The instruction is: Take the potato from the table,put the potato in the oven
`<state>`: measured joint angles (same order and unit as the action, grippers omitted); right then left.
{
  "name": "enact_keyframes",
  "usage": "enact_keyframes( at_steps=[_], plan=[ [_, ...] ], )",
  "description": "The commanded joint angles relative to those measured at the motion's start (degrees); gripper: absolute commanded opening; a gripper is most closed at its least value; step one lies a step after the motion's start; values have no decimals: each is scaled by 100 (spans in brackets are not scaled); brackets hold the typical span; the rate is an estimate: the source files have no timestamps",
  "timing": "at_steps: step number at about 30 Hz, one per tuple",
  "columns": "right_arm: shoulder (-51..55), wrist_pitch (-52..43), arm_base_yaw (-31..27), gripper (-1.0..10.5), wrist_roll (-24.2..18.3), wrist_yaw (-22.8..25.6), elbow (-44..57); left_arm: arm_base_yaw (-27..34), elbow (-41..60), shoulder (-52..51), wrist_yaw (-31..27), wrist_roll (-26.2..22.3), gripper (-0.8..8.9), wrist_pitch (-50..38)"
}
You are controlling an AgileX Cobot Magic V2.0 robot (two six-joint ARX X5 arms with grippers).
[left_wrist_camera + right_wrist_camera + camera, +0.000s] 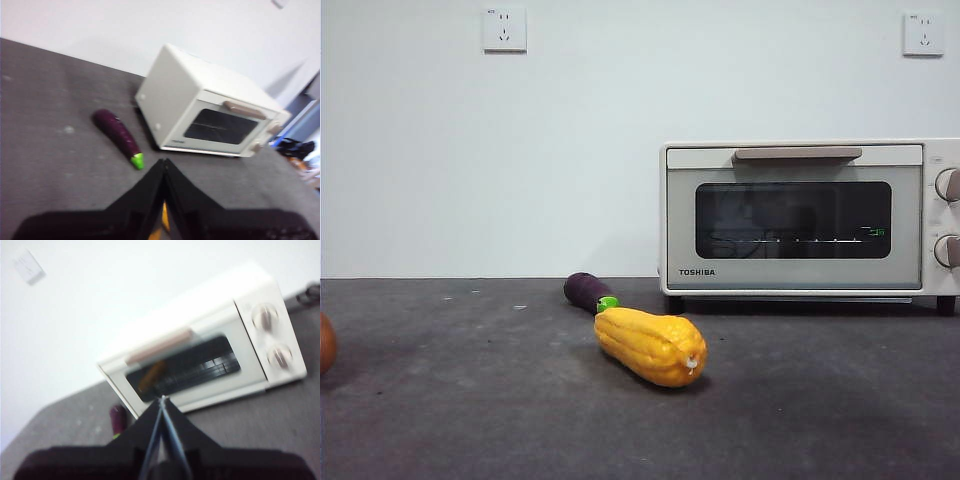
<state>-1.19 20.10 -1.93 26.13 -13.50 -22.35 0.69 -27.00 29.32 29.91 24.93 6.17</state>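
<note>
Only a sliver of the orange-brown potato (324, 343) shows, at the far left edge of the front view, resting on the dark grey table (470, 410). The cream-white oven (800, 215) stands at the back right with its glass door closed. My left gripper (164, 165) is shut and empty, hovering above the table and facing the oven (210, 115). My right gripper (161, 401) is shut too, holding nothing, its tip pointing at the oven (200, 355) door. Neither arm appears in the front view.
A bumpy yellow corn cob (650, 345) lies mid-table. Behind it lies a dark purple eggplant (588, 291) with a green cap, left of the oven, also seen as the eggplant (117, 132) in the left wrist view. A white wall stands close behind the oven.
</note>
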Motion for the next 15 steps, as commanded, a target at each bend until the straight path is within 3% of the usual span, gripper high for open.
enact_keyframes(
  at_steps=[1,6,15],
  plan=[
    [-136,-28,2,0,-186,-2,-343,13,-22,323,317,522,-5,-424],
    [-564,-15,2,0,-247,-7,-997,-2,-140,957,719,807,-5,-841],
    [-1832,686,2,1,-275,9,-2267,-356,-1237,2371,1143,750,-5,-839]
  ],
)
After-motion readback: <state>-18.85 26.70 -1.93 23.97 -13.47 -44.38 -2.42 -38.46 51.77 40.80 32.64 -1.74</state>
